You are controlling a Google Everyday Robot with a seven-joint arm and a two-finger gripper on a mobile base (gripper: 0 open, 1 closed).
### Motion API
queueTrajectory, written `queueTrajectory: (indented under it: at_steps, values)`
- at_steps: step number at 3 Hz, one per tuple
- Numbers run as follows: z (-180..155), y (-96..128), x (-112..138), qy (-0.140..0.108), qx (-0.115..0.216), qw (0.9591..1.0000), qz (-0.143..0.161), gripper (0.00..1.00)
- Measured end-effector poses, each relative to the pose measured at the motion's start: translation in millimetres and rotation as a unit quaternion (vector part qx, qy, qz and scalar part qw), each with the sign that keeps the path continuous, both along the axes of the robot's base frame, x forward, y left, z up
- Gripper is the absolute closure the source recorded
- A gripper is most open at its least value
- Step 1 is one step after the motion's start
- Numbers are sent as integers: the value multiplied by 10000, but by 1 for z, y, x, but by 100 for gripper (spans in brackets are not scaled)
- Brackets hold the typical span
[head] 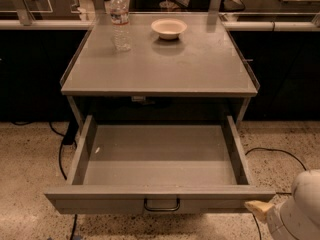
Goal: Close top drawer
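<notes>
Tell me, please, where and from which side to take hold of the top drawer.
The dark loop handle at the centre of the top drawer front is probably best, approached from the front: the drawer stands pulled out, its flat panel offering no other hold. The end effector is near the panel's right end.
</notes>
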State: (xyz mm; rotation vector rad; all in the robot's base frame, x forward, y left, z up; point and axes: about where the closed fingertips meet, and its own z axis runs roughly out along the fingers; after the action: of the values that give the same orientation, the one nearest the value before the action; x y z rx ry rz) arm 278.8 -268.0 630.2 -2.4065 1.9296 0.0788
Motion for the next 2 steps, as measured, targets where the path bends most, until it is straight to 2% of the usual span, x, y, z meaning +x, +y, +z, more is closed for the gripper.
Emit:
queueTrajectory:
  at_steps: [1, 2]
  values:
    - [-2, 5, 14, 31, 223, 9997, -27, 0]
    - [-1, 10, 29, -49, 493, 9987, -77, 0]
